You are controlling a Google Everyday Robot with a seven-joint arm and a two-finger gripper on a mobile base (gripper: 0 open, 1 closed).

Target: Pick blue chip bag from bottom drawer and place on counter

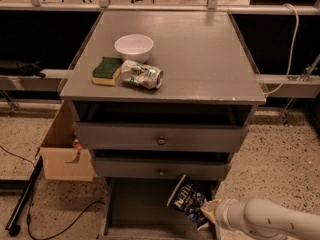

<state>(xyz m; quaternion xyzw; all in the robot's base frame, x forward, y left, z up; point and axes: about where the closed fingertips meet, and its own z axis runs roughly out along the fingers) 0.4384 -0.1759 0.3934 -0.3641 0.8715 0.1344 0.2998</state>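
The blue chip bag [186,199], dark navy foil with white lettering, stands tilted above the right side of the open bottom drawer [140,209], its top just under the middle drawer's front. My gripper [207,211] reaches in from the lower right on a white arm and is shut on the bag's lower right corner. The grey counter [200,59] spreads above the drawers.
On the counter's left part sit a white bowl [134,47], a green and yellow sponge [106,70] and a crushed silver-green can [142,74]. Two knobbed drawers [161,140] stand slightly open. A cardboard box [62,151] and a black cable [60,219] lie on the floor at left.
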